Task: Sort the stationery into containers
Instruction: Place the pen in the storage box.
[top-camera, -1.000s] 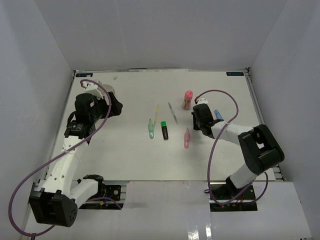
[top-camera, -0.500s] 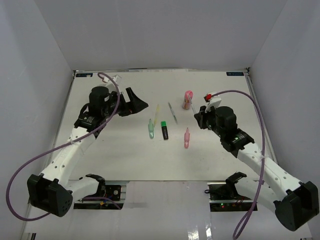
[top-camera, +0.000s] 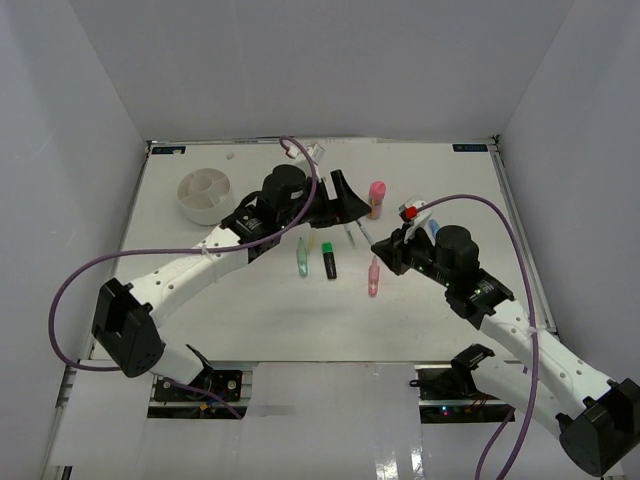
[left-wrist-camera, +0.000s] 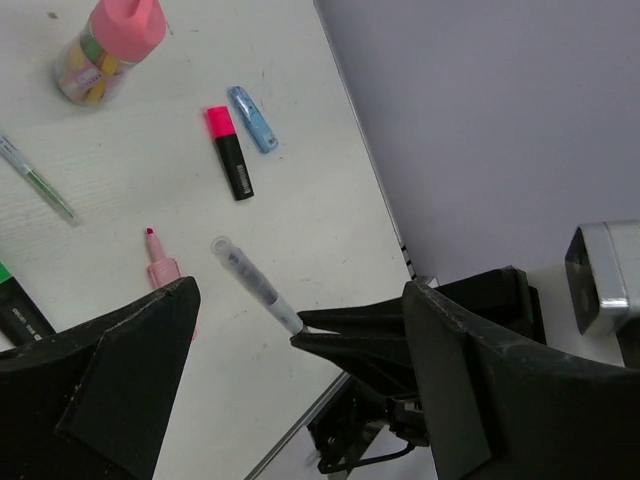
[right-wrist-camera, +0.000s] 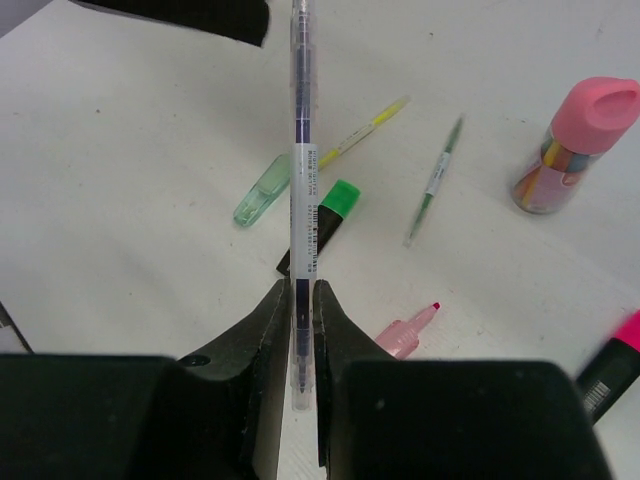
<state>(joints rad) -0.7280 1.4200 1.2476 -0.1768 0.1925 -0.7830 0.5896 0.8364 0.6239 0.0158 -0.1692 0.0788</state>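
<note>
Clear pen (right-wrist-camera: 303, 200) pinched in my right gripper (right-wrist-camera: 300, 300); left gripper (top-camera: 348, 200) wide open.
My right gripper clamps the pen near one end, lifted beside the pink marker (top-camera: 374, 277). My left gripper hangs empty near the pink tube (top-camera: 377, 197). Half a second ago it sat farther left, hiding the white cup (top-camera: 200, 213).

Robot lab test cell: white table (top-camera: 260, 310) boxed by plain pale walls (top-camera: 320, 60); left arm (top-camera: 180, 275), right arm (top-camera: 520, 330) bolted at metal rail (top-camera: 330, 372); purple cables (top-camera: 60, 300) looping.

White table (top-camera: 200, 300), pale grey walls (top-camera: 320, 70)
</note>
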